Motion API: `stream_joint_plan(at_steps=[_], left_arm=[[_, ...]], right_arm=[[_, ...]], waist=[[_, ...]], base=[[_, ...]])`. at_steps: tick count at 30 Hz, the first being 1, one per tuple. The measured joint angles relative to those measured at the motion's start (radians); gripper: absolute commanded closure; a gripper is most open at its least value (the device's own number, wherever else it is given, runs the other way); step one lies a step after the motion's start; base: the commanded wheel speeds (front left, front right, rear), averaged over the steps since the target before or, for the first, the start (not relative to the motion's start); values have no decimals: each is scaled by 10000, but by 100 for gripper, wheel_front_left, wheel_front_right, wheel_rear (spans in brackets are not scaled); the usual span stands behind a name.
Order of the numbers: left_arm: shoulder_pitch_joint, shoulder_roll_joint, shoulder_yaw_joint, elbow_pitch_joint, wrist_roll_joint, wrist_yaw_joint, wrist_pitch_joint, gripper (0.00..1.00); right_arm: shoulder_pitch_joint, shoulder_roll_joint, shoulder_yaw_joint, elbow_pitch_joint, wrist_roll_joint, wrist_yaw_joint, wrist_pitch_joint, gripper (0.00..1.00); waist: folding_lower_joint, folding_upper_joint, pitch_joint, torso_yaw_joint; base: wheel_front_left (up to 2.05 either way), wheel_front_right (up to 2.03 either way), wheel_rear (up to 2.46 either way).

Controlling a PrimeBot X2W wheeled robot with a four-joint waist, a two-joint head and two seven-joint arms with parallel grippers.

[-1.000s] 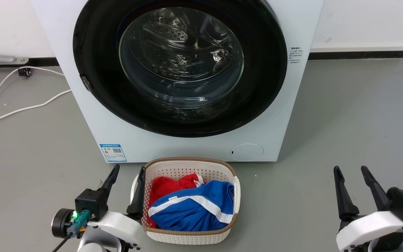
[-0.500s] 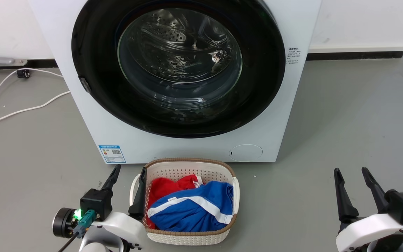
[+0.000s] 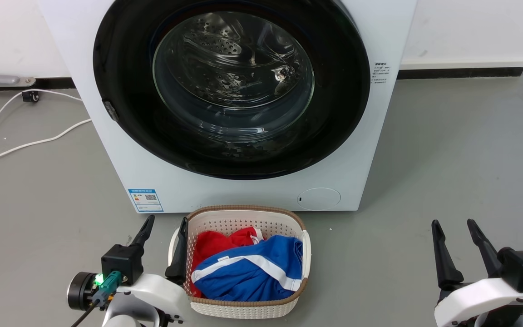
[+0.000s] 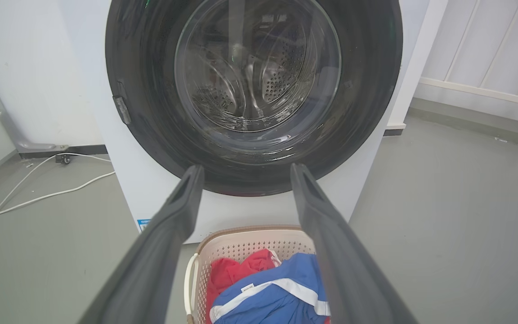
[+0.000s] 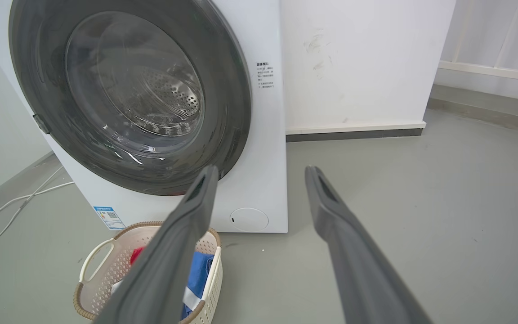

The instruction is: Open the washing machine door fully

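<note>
Practically nothing had changed: the large round glossy black-rimmed washing machine door [image 3: 232, 86] stayed shut; the left tool [image 3: 167, 219] and right tool [image 3: 452, 222], fingers apart, waited low in the frame.

Washing machine door [image 3: 232, 91] top cut off at edge; side label [image 3: 382, 72] txt too small.

Head camera shifted slightly over the last second. The left dark two-fingered gripper [image 3: 167, 218] and right dark two-fingered gripper [image 3: 451, 221] now sit marginally lower in the head view.
</note>
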Motion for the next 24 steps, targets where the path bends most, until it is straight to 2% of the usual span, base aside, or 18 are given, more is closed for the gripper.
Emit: stream_joint_plan(at_steps=[3,4,5,6,7,12,15,19,24], left_arm=[[2,12,-6,-2,-56,44,36,0],[2,12,-12,-4,-58,50,40,0],[3,12,-19,-6,-63,54,44,0],[4,19,-23,-6,-69,54,46,0],[5,29,-21,-4,-71,56,50,0],[11,42,-69,-6,-84,132,63,0],[13,59,-84,-12,-138,144,86,0],[13,86,-90,-25,-157,173,84,0],[13,102,-100,-104,-217,228,79,0]], right_arm=[[-8,0,-12,35,6,0,-13,0],[-11,0,-12,50,25,0,-13,7],[-12,0,-13,71,46,0,-10,60],[-18,0,-10,96,100,0,15,96],[-20,0,-12,117,136,0,21,100],[-23,0,-29,169,293,0,35,100],[-23,2,-142,232,853,0,29,100],[-46,0,-428,593,3375,0,61,100],[-274,0,-548,1239,7478,0,59,100]], waist=[[0,0,1,2],[0,0,0,2],[0,0,-2,3],[0,0,-2,4],[0,0,-1,5],[0,0,-11,12],[0,0,-4,14],[0,0,9,26],[0,0,32,38]], base=[[0,0,0],[0,0,0],[0,0,0],[0,0,0],[0,0,0],[0,0,0],[0,0,0],[0,0,0],[0,0,0]])
